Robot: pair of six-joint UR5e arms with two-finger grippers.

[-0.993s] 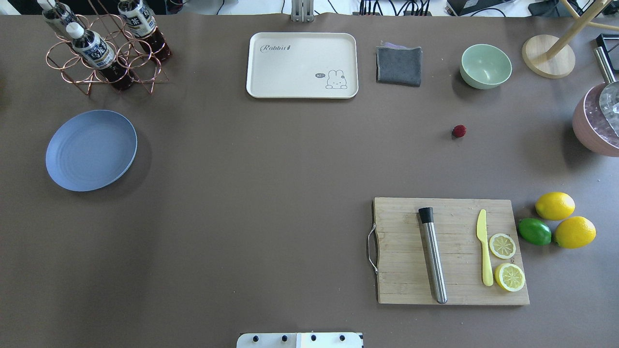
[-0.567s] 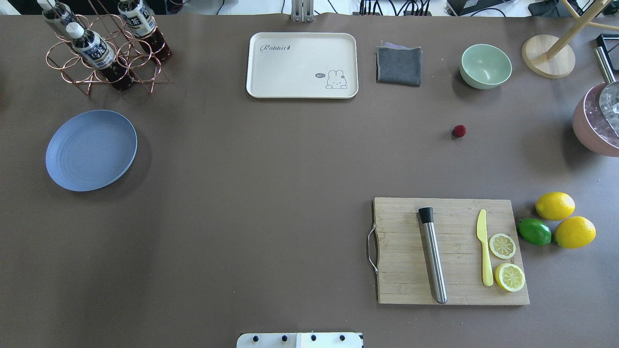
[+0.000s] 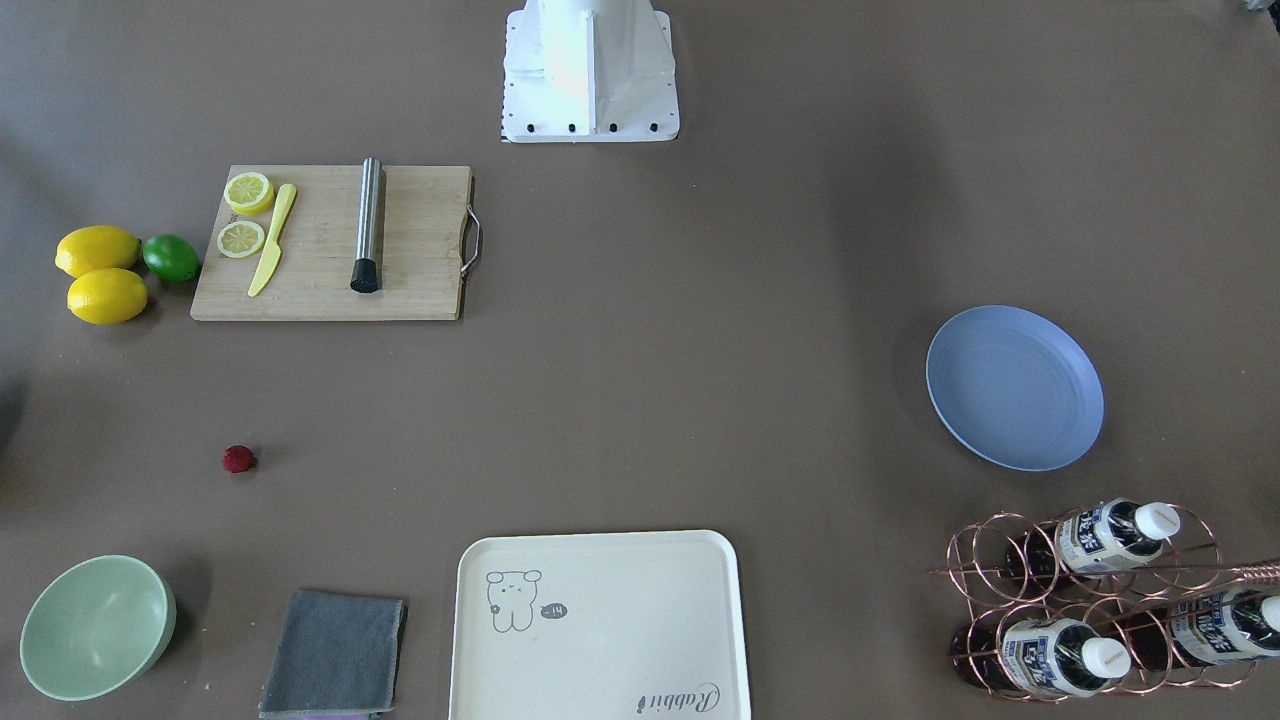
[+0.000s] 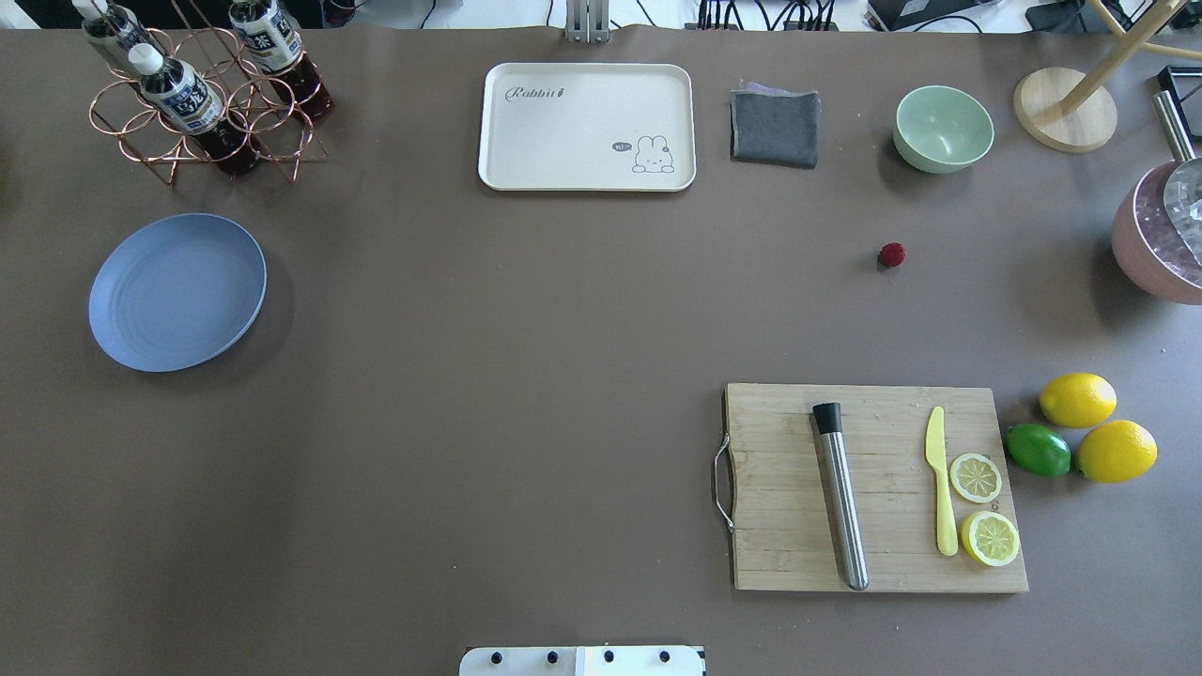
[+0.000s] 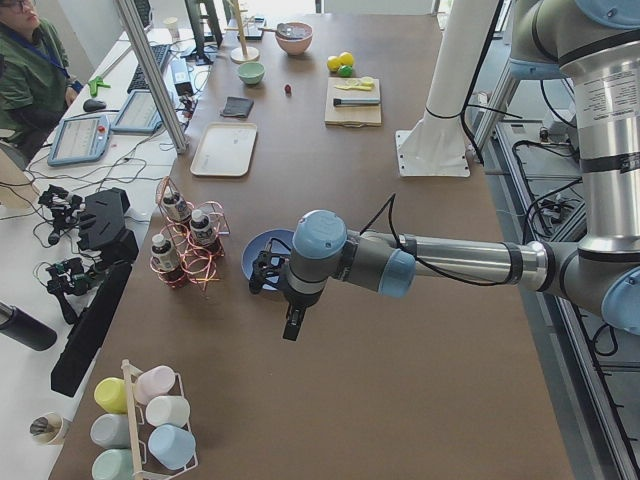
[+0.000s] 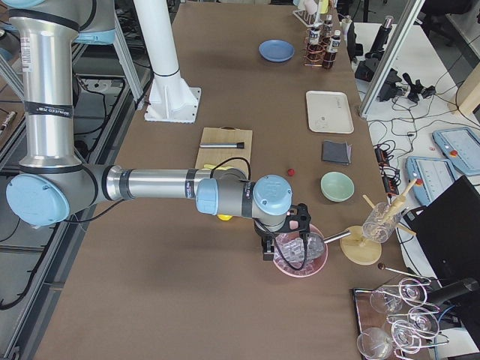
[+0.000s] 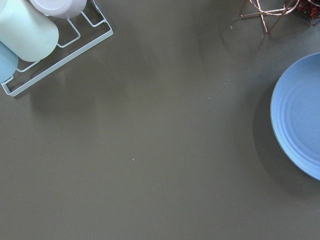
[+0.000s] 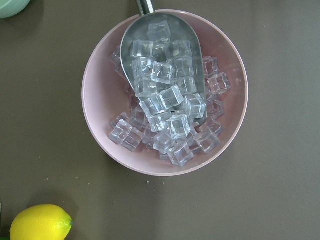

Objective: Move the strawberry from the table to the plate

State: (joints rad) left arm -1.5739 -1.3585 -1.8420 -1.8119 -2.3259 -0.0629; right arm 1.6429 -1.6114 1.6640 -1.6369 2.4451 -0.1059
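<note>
The small dark-red strawberry (image 4: 892,253) (image 3: 238,459) lies on the brown table (image 4: 526,357), right of centre, in front of the green bowl. At the table's left side sits the blue plate (image 4: 178,291) (image 3: 1015,388), with nothing on it; its edge also shows in the left wrist view (image 7: 300,115). No gripper appears in either table-wide view. The left gripper (image 5: 291,325) hangs beside the plate in the exterior left view. The right gripper (image 6: 267,251) hovers over a pink bowl of ice in the exterior right view. Whether either is open or shut, I cannot tell.
A cutting board (image 4: 878,488) carries a steel muddler, a yellow knife and lemon slices, with lemons and a lime (image 4: 1038,450) beside it. Along the back stand a cream tray (image 4: 587,127), grey cloth (image 4: 775,127), green bowl (image 4: 943,128) and bottle rack (image 4: 202,94). The pink ice bowl (image 8: 165,95) sits far right.
</note>
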